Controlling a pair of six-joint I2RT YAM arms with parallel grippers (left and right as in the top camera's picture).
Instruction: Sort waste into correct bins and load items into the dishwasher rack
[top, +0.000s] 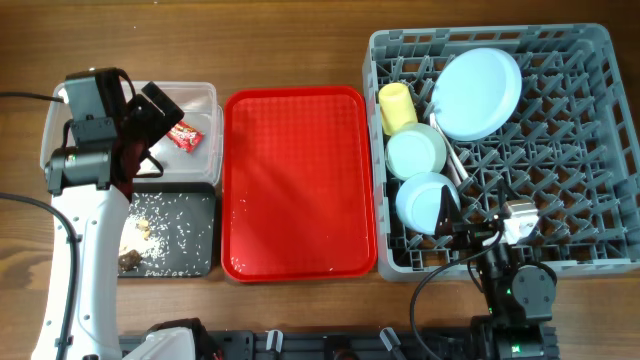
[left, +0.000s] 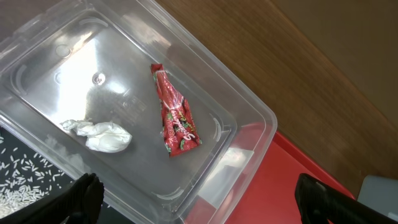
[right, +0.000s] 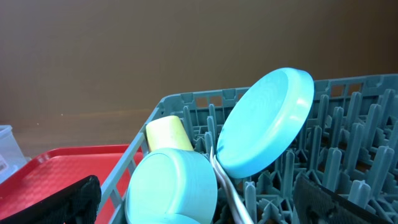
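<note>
The clear tub (top: 197, 96) at the back left holds the red snack wrapper (top: 186, 135), and the left wrist view shows that wrapper (left: 177, 118) next to the crumpled white tissue (left: 102, 135). My left gripper (left: 199, 202) hovers open and empty over the tub. The black tray (top: 200, 255) holds rice-like scraps (top: 160, 225). The grey rack (top: 590, 150) holds the yellow cup (top: 397, 106), pale blue plate (top: 480, 93), pale green bowl (top: 416, 150), pale blue bowl (top: 425, 198) and white utensils (top: 455, 160). My right gripper (right: 205, 202) is open at the rack's front, its fingers wide apart beside a bowl (right: 171, 183).
The flat red serving tray (top: 298, 180) lies between the bins and the rack, with nothing on it. The plate (right: 264, 121) leans on its edge among the pegs. My left arm (top: 85, 220) covers the left side of both bins.
</note>
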